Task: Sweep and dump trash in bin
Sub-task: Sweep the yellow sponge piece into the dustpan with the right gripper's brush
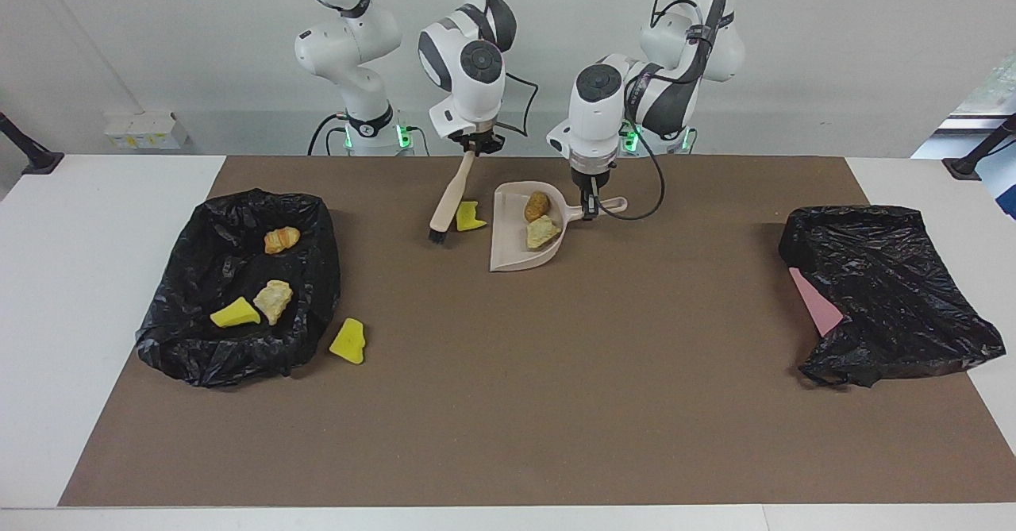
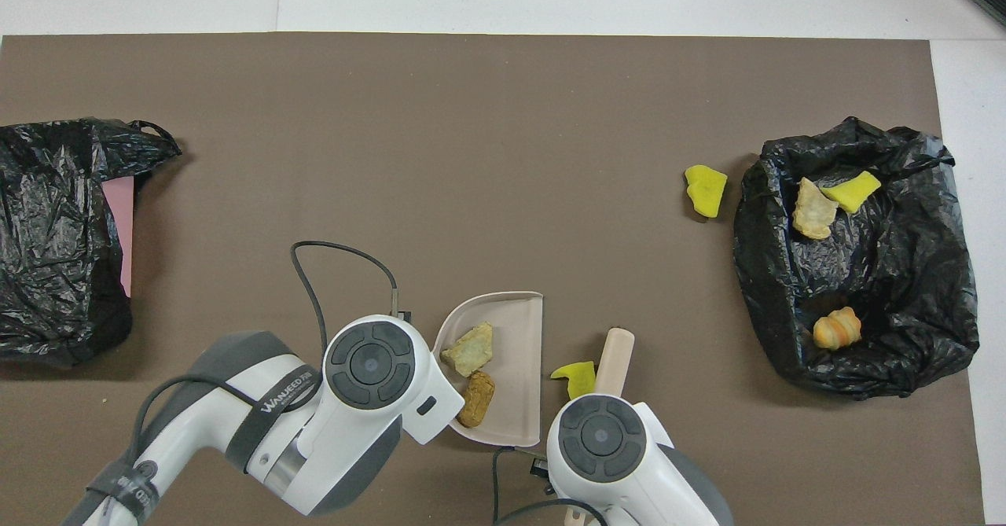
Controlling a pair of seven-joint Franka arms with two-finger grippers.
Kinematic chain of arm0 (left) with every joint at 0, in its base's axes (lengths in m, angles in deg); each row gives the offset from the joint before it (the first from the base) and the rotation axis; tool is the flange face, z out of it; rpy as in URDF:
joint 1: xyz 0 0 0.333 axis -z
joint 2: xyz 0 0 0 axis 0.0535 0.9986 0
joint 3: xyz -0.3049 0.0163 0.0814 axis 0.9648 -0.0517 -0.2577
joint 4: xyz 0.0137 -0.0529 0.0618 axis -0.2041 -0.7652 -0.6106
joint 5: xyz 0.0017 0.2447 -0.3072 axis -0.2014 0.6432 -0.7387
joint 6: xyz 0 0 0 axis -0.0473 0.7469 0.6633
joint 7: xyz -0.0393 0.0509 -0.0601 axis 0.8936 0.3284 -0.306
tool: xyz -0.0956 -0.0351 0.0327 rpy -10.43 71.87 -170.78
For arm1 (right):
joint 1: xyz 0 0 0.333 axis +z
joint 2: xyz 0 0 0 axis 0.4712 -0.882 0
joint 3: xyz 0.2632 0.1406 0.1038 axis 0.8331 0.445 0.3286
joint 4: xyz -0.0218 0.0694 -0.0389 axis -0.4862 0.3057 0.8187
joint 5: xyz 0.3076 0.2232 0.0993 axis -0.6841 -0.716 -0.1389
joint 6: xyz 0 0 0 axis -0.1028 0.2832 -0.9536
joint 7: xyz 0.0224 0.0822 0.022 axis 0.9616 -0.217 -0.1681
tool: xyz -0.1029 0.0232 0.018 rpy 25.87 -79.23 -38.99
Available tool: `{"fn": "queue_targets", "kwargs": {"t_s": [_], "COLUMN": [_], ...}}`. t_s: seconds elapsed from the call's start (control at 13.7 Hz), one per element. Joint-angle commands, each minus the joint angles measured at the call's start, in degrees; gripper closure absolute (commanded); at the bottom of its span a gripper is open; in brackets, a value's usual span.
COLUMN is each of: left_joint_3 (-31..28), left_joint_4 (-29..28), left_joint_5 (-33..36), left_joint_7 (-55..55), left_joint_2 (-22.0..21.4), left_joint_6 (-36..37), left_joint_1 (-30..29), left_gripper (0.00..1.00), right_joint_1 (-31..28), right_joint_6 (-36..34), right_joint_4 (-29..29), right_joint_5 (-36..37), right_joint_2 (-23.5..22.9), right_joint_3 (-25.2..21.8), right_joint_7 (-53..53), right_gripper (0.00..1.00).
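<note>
Right gripper (image 1: 475,147) clamps brush (image 1: 444,202); left gripper (image 1: 590,210) clamps dustpan (image 1: 516,253) handle. Yellow chunk (image 1: 470,216) likely light, spongy; sweep, don't pinch.

Three yellow sponge pieces (image 1: 348,341), two beige lumps (image 1: 273,300), two orange-brown lumps (image 1: 537,205), two black bags (image 1: 889,293), one dustpan (image 1: 508,249), one brush (image 1: 444,205), one pink sheet (image 1: 813,301).

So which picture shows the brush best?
The facing view: the brush's head shows there, its handle in the right gripper, black bristles down by a yellow chunk. In the overhead view the arm covers most of the brush.
</note>
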Motion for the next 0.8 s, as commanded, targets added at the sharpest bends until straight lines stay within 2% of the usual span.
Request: {"fn": "queue_targets", "kwargs": {"t_s": [0.0, 0.29, 0.51, 0.73], "left_joint_3": [-0.75, -0.75, -0.75, -0.75], "left_joint_4": [-1.97, -1.97, -2.06, -2.06], "left_joint_5": [0.92, 0.92, 0.92, 0.92], "left_joint_7": [1.36, 1.36, 1.36, 1.36], "left_joint_2": [-1.54, -1.27, -1.18, -1.01], "left_joint_6": [-1.91, -2.62, -3.49, -4.29], "left_joint_1": [0.86, 0.42, 0.15, -1.08], "left_gripper": [1.0, 1.0, 1.0, 1.0], "right_joint_1": [-1.31, -2.19, -1.5, -1.14], "right_joint_6": [3.28, 7.51, 11.54, 8.06], "right_joint_4": [0.45, -3.49, -6.93, -14.11], "right_joint_5": [-1.25, -1.42, -5.55, -5.47], "right_joint_2": [-0.58, -4.18, -7.7, -11.12], "right_joint_3": [0.2, 0.2, 0.29, 0.2], "right_joint_7": [4.49, 6.7, 7.93, 7.32], "right_gripper": [1.0, 1.0, 1.0, 1.0]}}
